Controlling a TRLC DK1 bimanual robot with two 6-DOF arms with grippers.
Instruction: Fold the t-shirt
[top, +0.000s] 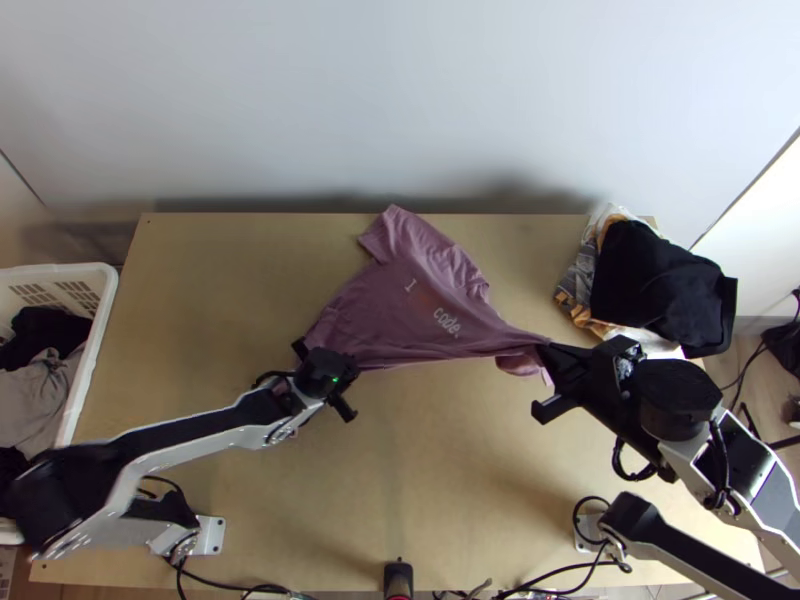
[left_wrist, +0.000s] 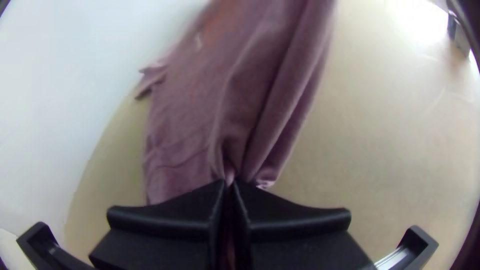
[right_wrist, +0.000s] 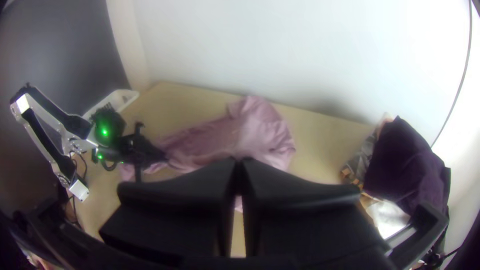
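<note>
Top view: the flat-fingered black left gripper (left_wrist: 229, 182) and its matching right gripper (top: 546, 348) pinch a mauve cloth T-shirt (top: 420, 305) well apart, probably tensioning it for folding.

One light wooden surface (top: 200, 300). One t-shirt (top: 400, 300). Two robot arms, a left arm (top: 205, 432) and a right arm (top: 745, 465), and two grippers, a left gripper (top: 340, 374) and a right gripper (top: 550, 354). Two base plates, one left plate (top: 212, 536) and one right plate (top: 588, 532). One laundry basket (top: 60, 269), with at least two garments. One clothes pile (top: 580, 285), its pieces too overlapped to count.
</note>
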